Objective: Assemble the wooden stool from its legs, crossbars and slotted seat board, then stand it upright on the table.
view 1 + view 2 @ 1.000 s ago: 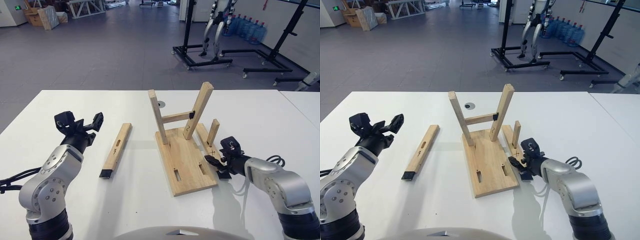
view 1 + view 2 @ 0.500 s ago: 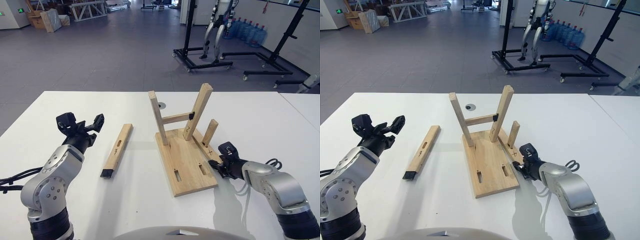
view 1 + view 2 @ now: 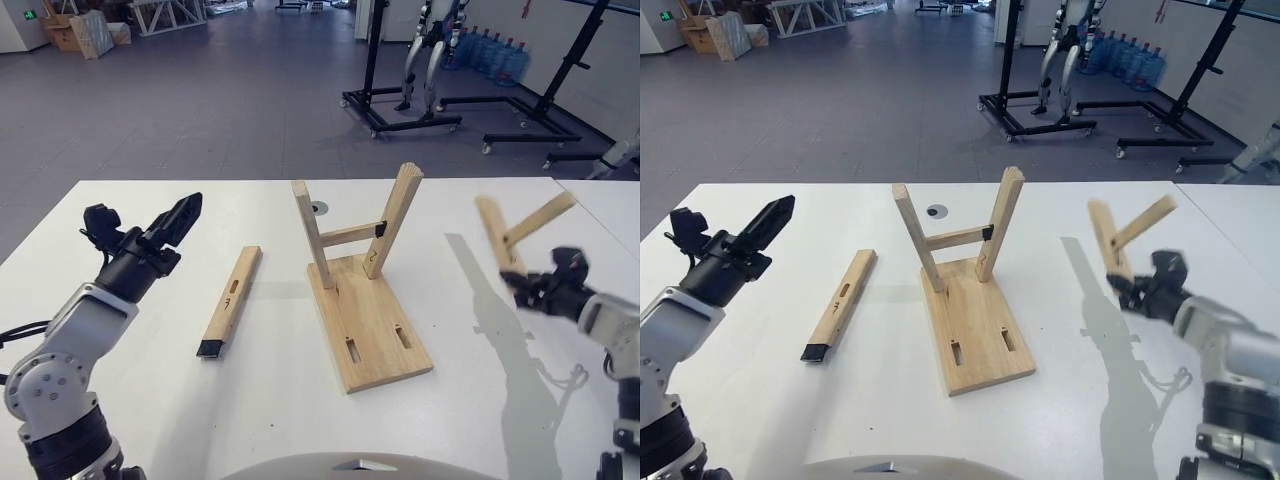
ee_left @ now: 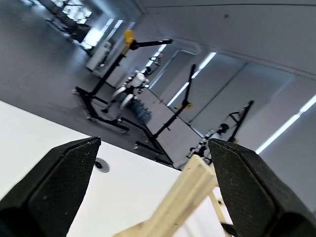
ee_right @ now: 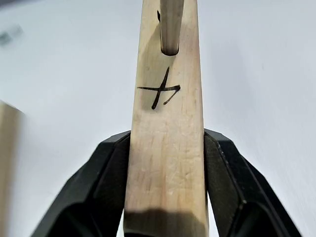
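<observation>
At left, left gripper [image 3: 145,228]: fingers spread, holding nothing, raised over the table [image 3: 250,420].
Loose leg [image 3: 232,300]: flat on the table, between the left gripper and the board, touching neither.
Board [image 3: 375,335]: flat mid-table, two legs [image 3: 314,235] standing in it, leaning apart, joined by a crossbar [image 3: 352,234]; two near slots are open.
Right gripper [image 3: 535,290]: pinching the low end of a second leg [image 3: 494,232], lifted a little at right, its own crossbar [image 3: 540,220] sticking out.
Risk, grip: the hold is at one end only, so this leg may pivot or slide between the fingers [image 5: 106,182].
Risk, crossbar: it may work loose from its hole if swung.
Risk, seating: a skewed push into a slot could shove the unheld board or tip the standing pair.
Hard to make out: the right gripper is blurred in the head views; the held leg's bottom end is hidden by the fingers; how deep the standing legs sit cannot be told.
</observation>
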You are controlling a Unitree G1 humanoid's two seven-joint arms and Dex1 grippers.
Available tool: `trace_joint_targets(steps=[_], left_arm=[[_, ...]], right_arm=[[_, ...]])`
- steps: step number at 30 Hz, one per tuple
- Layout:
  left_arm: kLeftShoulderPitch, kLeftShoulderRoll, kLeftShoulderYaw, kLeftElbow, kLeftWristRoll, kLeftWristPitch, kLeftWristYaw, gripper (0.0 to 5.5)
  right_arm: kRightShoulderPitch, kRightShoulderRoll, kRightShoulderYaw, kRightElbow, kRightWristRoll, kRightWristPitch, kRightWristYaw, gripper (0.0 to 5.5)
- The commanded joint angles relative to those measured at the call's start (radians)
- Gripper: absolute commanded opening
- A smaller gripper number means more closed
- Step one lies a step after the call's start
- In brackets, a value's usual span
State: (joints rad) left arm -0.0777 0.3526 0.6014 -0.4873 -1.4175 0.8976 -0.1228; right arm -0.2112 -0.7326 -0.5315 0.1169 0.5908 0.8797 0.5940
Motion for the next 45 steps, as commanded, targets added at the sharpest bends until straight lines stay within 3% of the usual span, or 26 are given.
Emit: trace_joint_targets(steps=[1,4,7,11,16,30,39,45], left_arm=[[0.049,0.068,-0.043,-0.031,-0.151,0.027,-0.086,4.03],[0.010,0.114,-0.110,-0.072,-0.315,0.003,-0.076,4.03],[-0.077,0.119,-0.193,-0.077,-0.391,-0.055,-0.003,4.03],[-0.180,0.079,-0.321,-0.048,-0.458,-0.134,0.083,4.03],[-0.156,0.061,-0.407,-0.032,-0.550,-0.161,0.106,4.03],[-0.252,-0.015,-0.450,-0.018,-0.555,-0.183,0.102,4.03],[-0.298,-0.062,-0.454,0.008,-0.554,-0.165,0.141,4.03],[-0.263,-0.037,-0.449,0.015,-0.555,-0.121,0.152,3.08]], right_arm=[[-0.129,-0.052,-0.148,-0.121,0.300,0.123,0.147,2.07],[-0.139,-0.034,-0.178,-0.318,0.619,0.244,0.193,2.07],[-0.097,0.029,-0.055,-0.508,0.760,0.265,0.167,2.07],[-0.036,0.123,0.150,-0.607,0.798,0.246,0.151,2.07],[-0.063,0.175,0.251,-0.573,0.786,0.191,0.135,2.07],[-0.089,0.238,0.431,-0.585,0.770,0.125,0.081,2.07],[-0.093,0.256,0.470,-0.587,0.778,0.100,0.053,2.06],[-0.091,0.254,0.459,-0.586,0.795,0.095,0.045,2.06]])
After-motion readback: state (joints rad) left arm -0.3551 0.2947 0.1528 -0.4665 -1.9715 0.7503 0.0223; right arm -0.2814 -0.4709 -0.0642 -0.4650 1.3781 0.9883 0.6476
